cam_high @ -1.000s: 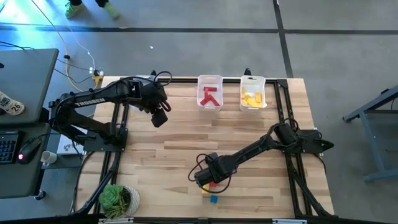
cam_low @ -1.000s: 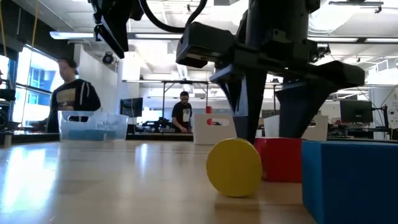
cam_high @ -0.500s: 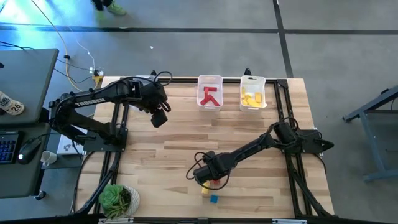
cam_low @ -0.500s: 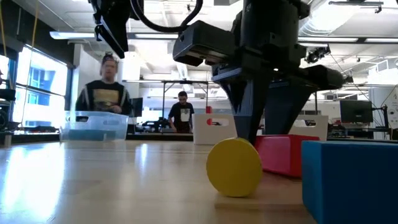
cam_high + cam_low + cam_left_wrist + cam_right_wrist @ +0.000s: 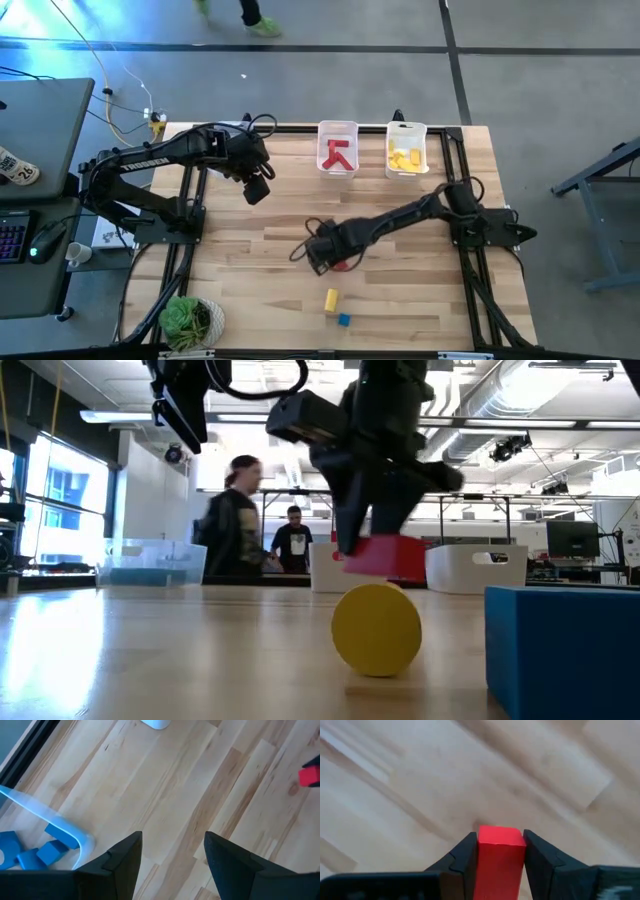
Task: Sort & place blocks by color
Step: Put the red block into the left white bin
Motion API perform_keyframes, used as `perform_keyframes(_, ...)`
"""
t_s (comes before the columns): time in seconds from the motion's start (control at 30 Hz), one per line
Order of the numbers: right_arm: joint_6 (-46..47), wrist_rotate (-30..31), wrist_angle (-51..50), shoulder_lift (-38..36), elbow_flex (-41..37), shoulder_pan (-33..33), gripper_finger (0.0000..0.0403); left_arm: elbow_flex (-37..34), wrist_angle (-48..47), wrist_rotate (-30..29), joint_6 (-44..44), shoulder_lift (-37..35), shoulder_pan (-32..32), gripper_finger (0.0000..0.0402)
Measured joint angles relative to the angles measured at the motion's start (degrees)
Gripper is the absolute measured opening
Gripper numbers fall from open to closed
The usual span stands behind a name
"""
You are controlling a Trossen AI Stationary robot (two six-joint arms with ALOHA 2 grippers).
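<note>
My right gripper (image 5: 340, 263) is shut on a red block (image 5: 500, 851), which hangs over the middle of the table and shows in the low view (image 5: 386, 557) clear of the wood. A yellow round block (image 5: 331, 299) and a blue cube (image 5: 344, 320) lie on the table nearer the front edge. My left gripper (image 5: 257, 190) hangs open above the far left of the table, beside a clear bin holding blue blocks (image 5: 35, 854). My right gripper pinches the red block's two opposite sides (image 5: 485, 851) between its two fingers (image 5: 464, 855). The fingers come from above, pointing steeply down. The block is lifted clear of the table, its free end below the fingertips.
At the far edge stand a clear bin with red blocks (image 5: 338, 148) and one with yellow blocks (image 5: 406, 150). A potted plant (image 5: 190, 320) sits at the near left corner. People move in the room beyond the table (image 5: 235, 520).
My right gripper has shut on the red block, lifted it off the table and carried it toward the far edge, away from the yellow and blue blocks, rolling its wrist as it went. The yellow and blue blocks have stayed in place.
</note>
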Motion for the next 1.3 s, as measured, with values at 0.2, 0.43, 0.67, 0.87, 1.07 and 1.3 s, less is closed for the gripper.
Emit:
perform_keyframes(0.2,-8.9,2.2,0.1,-3.2,0.0,-5.4,0.0106,0.0,0.0,0.0,-0.4,0.0,0.0,0.0200)
perform_keyframes(0.43,-19.8,4.0,0.3,-6.0,0.0,-12.7,0.0106,0.0,0.0,0.0,-2.0,0.0,0.0,0.0200)
perform_keyframes(0.67,-29.3,6.9,1.4,-9.3,0.0,-20.5,0.0106,0.0,0.0,0.0,-2.0,0.0,0.0,0.0200)
perform_keyframes(0.87,-36.6,8.8,3.7,-9.9,0.0,-27.8,0.0105,0.0,0.1,0.0,-3.4,0.0,0.0,0.0200)
perform_keyframes(1.07,-41.7,8.4,6.3,-9.9,0.0,-33.5,0.0105,0.0,0.1,0.0,-3.4,0.0,0.0,0.0200)
perform_keyframes(1.3,-45.5,7.5,8.5,-9.4,0.0,-38.5,0.0105,0.0,0.1,0.0,-3.5,0.0,0.0,0.0200)
